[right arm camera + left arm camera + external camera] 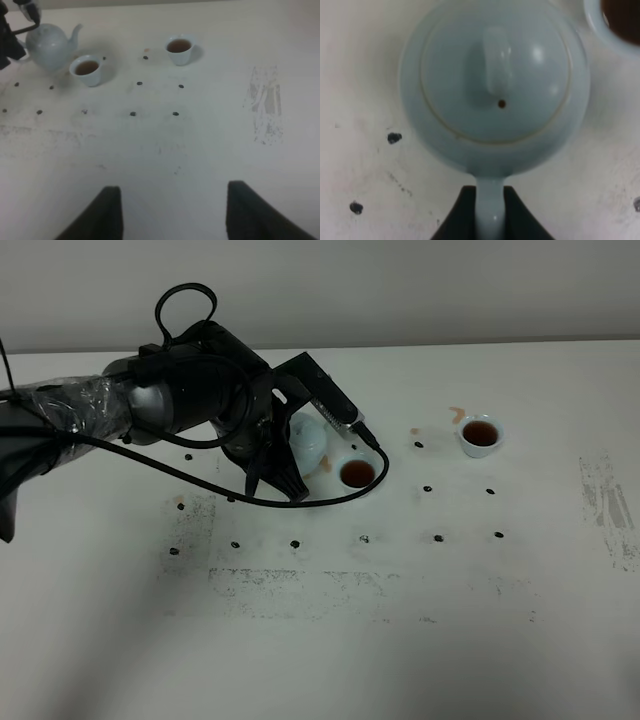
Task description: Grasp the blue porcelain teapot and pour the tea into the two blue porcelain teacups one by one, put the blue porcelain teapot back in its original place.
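The teapot (pixel 310 445) stands upright on the desk (pixel 400 640), slightly left of centre in the overhead view, with my left claw (pixel 490 212) closed on its handle from the near-left side. One teacup (pixel 357 474) sits just beside the teapot, to its right and a little nearer the front edge. The other teacup (pixel 480 435) is well apart, farther right and slightly farther back (both have tea in them). My right claw (pixel 170 215) hangs over bare desk, far from all three.
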`<state>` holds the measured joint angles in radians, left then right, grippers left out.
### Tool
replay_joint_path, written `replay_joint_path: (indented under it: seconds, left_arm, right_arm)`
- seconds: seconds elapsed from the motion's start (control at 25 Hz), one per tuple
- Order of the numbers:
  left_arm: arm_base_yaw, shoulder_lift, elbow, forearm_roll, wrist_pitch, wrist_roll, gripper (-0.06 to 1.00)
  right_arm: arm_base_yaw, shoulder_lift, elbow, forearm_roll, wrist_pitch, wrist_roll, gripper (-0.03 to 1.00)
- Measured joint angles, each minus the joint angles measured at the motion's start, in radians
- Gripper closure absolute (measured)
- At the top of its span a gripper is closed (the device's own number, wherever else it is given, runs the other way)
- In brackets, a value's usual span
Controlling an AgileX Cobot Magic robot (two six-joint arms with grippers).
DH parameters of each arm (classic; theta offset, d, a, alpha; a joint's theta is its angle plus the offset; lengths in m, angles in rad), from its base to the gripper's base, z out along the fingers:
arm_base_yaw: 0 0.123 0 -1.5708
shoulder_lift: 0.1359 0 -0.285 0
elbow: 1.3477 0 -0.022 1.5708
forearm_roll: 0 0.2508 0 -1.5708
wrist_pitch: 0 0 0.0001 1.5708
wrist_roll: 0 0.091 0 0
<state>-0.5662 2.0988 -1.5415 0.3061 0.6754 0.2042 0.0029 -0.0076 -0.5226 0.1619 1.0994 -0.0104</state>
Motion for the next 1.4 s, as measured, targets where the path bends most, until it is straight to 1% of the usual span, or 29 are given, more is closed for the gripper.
replay_joint_path:
  seconds: [0.16, 0.24, 0.4, 0.52, 0.6, 0.68, 0.84, 1.04, 1.24, 1.4]
  left_arm:
    - [0.009, -0.013, 0.001, -0.001, 0.025, 0.0, 0.86]
    - [0.017, -0.045, 0.022, -0.001, 0.018, 0.0, 0.86]
    - [0.047, -0.161, 0.139, -0.002, -0.038, 0.0, 0.86]
    - [0.082, -0.24, 0.243, 0.005, -0.047, 0.023, 0.86]
    - [0.12, -0.289, 0.301, 0.02, -0.046, 0.059, 0.86]
    - [0.16, -0.335, 0.344, 0.026, -0.046, 0.058, 0.86]
    - [0.201, -0.39, 0.431, 0.025, -0.053, 0.005, 0.86]
    - [0.219, -0.393, 0.528, -0.016, -0.109, -0.099, 0.86]
    - [0.227, -0.391, 0.573, -0.029, -0.205, -0.196, 0.86]
    - [0.227, -0.363, 0.577, -0.029, -0.225, -0.25, 0.86]
  right_arm:
    - [0.0, 0.0, 0.0, 0.0, 0.0, 0.0, 0.48]
    - [0.0, 0.0, 0.0, 0.0, 0.0, 0.0, 0.48]
    - [0.0, 0.0, 0.0, 0.0, 0.0, 0.0, 0.48]
    - [0.0, 0.0, 0.0, 0.001, 0.0, 0.0, 0.48]
    - [0.0, 0.0, 0.0, 0.001, 0.0, 0.0, 0.48]
    - [0.0, 0.0, 0.0, 0.001, 0.0, 0.0, 0.48]
    - [0.0, 0.0, 0.0, 0.001, 0.0, 0.0, 0.48]
    - [0.0, 0.0, 0.0, 0.001, 0.0, 0.0, 0.48]
    - [0.0, 0.0, 0.0, 0.001, 0.0, 0.0, 0.48]
    - [0.0, 0.0, 0.0, 0.001, 0.0, 0.0, 0.48]
